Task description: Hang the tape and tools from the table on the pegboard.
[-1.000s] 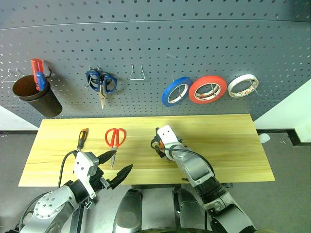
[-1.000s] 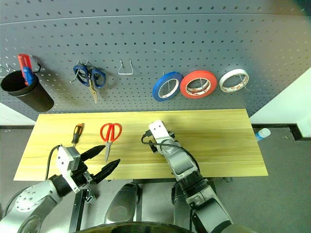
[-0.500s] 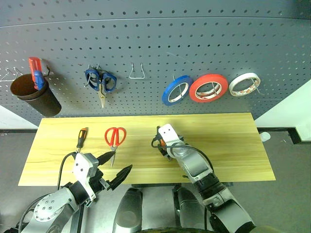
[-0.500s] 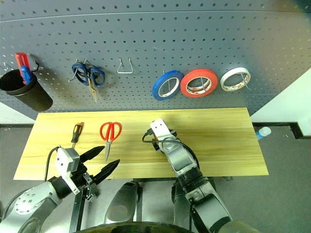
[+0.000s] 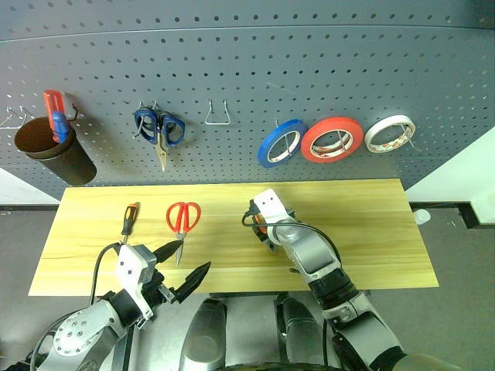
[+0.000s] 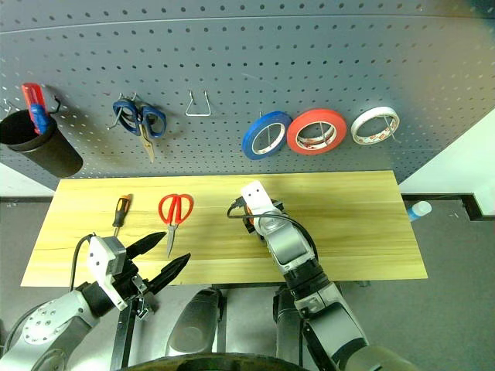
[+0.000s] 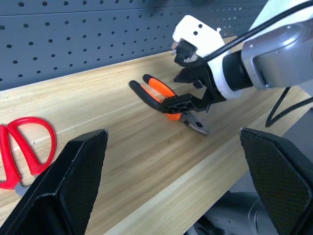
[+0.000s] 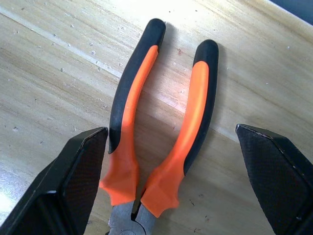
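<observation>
The red tape (image 5: pixel 331 141) hangs on the dark grey pegboard (image 5: pixel 348 69), between a blue roll and a white roll. Orange-and-black pliers (image 8: pixel 132 103) lie on the light wooden table (image 5: pixel 371 232) near its middle. My right gripper (image 8: pixel 168 134) is tilted down over them, open, one finger on each side of the handles. The same pliers (image 7: pixel 155 88) show in the left wrist view under those fingers. Red-handled scissors (image 5: pixel 183 218) lie flat to the left, blades toward me. My left gripper (image 5: pixel 193 256) hovers open at the table's front edge, holding nothing.
Blue-handled scissors (image 5: pixel 159 127), a blue tape roll (image 5: pixel 280 144), a white tape roll (image 5: pixel 387 134) and an empty wire hook (image 5: pixel 219 116) are on the board. A dark cup (image 5: pixel 46 151) hangs at far left. A small screwdriver (image 5: pixel 129 222) lies left of the red scissors.
</observation>
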Available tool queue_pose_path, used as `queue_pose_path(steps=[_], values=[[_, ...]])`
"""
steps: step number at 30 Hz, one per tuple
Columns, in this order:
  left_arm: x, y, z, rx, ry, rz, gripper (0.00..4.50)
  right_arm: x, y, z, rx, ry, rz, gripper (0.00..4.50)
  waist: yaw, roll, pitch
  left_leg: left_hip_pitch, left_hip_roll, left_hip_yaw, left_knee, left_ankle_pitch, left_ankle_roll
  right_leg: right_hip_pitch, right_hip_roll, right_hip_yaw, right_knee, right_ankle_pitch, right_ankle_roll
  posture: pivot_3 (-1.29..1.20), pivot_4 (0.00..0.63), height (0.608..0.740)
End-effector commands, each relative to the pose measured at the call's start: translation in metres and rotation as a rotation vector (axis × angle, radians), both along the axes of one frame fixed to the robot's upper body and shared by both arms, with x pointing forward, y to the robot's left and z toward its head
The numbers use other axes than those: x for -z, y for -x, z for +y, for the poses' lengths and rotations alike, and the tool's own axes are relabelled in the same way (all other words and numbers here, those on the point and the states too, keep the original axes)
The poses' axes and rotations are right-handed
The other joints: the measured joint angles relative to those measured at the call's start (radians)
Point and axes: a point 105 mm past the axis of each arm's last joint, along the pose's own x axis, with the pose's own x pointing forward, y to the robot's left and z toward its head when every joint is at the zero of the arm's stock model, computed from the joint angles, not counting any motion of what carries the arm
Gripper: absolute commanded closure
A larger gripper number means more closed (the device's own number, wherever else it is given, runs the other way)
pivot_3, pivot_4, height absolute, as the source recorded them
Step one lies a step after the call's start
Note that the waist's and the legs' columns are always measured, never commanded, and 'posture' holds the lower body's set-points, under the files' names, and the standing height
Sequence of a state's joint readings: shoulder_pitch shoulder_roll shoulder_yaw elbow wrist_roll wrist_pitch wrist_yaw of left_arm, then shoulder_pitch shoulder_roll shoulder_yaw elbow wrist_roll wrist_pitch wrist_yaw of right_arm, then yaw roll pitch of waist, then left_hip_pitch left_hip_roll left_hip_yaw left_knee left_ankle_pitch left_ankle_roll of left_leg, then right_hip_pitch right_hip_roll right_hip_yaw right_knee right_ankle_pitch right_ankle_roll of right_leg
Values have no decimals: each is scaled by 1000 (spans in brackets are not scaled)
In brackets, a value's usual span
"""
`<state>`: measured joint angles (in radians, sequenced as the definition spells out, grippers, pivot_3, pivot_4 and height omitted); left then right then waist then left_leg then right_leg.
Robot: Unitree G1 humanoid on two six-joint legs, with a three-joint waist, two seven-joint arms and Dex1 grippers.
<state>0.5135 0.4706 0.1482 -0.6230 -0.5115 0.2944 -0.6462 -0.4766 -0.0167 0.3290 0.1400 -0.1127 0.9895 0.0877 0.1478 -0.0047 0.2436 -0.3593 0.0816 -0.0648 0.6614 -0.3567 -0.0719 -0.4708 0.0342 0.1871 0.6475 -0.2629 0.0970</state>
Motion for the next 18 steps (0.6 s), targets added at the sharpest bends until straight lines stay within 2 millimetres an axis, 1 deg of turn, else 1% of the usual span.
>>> queue_pose_path(steps=[1, 10, 18], values=[[-6, 1, -2, 2, -1, -35, 0, -10, 4, 13, -54, -41, 32, 114, 0, 0, 0, 0, 0, 0, 0, 0, 0, 0, 0, 0, 0, 0, 0, 428, 250, 727], [-7, 3, -4, -7, 6, -41, 0, -6, 9, 11, -65, -20, 143, 114, 0, 1, 4, -5, 0, 0, 0, 1, -1, -5, 0, 0, 0, 0, 0, 421, 266, 727], [-6, 6, -6, -17, 12, -39, 0, -4, 4, 18, -86, -10, 187, 114, 1, 0, 9, -9, 0, 0, 0, 2, -4, -9, 0, 0, 0, 0, 0, 426, 270, 727]])
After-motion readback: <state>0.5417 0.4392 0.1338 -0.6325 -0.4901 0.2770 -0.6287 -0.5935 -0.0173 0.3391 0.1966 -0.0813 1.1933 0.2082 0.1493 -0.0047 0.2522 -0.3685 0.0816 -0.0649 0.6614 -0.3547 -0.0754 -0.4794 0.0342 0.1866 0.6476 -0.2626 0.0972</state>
